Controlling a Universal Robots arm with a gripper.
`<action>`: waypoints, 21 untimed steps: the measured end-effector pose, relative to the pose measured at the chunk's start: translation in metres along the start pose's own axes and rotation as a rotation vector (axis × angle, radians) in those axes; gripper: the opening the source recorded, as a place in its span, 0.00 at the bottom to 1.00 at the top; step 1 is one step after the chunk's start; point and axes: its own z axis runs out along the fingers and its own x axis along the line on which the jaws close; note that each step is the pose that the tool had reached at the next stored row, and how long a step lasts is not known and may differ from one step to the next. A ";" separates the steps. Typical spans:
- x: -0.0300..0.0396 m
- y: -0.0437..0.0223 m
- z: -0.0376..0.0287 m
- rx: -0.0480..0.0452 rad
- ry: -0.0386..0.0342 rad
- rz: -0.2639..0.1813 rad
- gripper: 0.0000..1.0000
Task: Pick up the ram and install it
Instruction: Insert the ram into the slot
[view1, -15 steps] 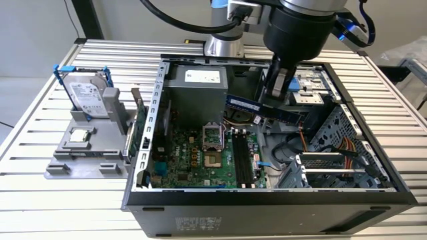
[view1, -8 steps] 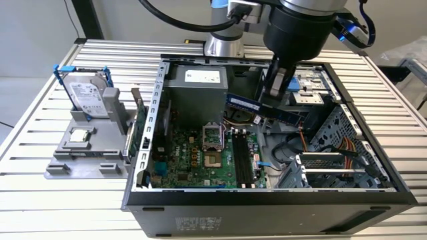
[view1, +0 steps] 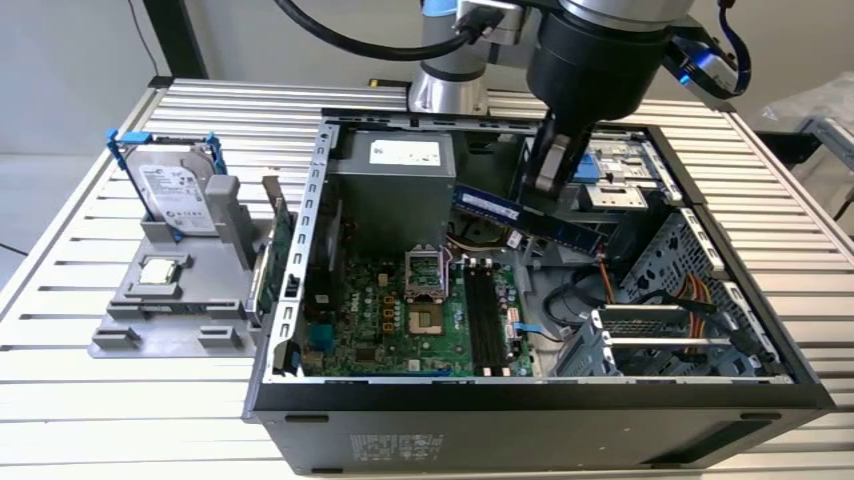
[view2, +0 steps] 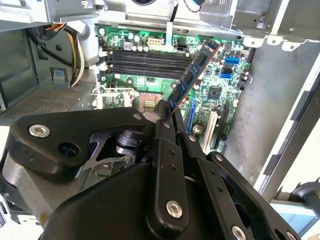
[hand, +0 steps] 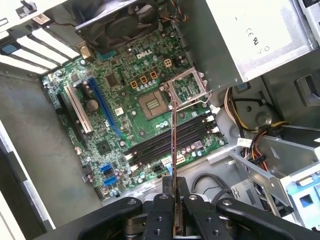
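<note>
At the wrist, the black two-finger pincer (hand: 174, 189) is pinching the middle of the long, thin greenish-blue ram stick with dark chips (hand: 173, 145). Both wrist views show the fingers flat on its faces, with part of the stick jutting past the tips.

So pick-up is done and we're in the carry/approach part of the install. The stick is in the air and touching nothing else.

Below it sits the row of long black memory slots (hand: 150, 149) on the green motherboard (hand: 125, 115). As far as we can see, none of them holds a stick. In the first wrist view the stick's edge crosses the slots at an angle. In the exterior view it hangs tilted, well above the board, over the open black tower case (view1: 534, 420).

We judge seating calls for three things:
- stick parallel to one slot
- contact edge facing down
- notch matched to the slot

We can't tell the latch state.

Further out on the slatted aluminium table (view1: 107, 400), toward the exterior view's left, is a grey holder block (view1: 174, 320). It carries the silver hard drive in a blue frame (view1: 174, 195) and the small square silver processor (view1: 160, 270), both well apart from the pincer.
</note>
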 end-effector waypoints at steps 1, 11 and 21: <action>0.0000 0.0000 0.0000 0.0000 0.0000 0.006 0.00; -0.0005 0.0003 0.0000 -0.0004 -0.0006 0.066 0.00; -0.0008 0.0004 0.0000 -0.0008 -0.0012 0.123 0.00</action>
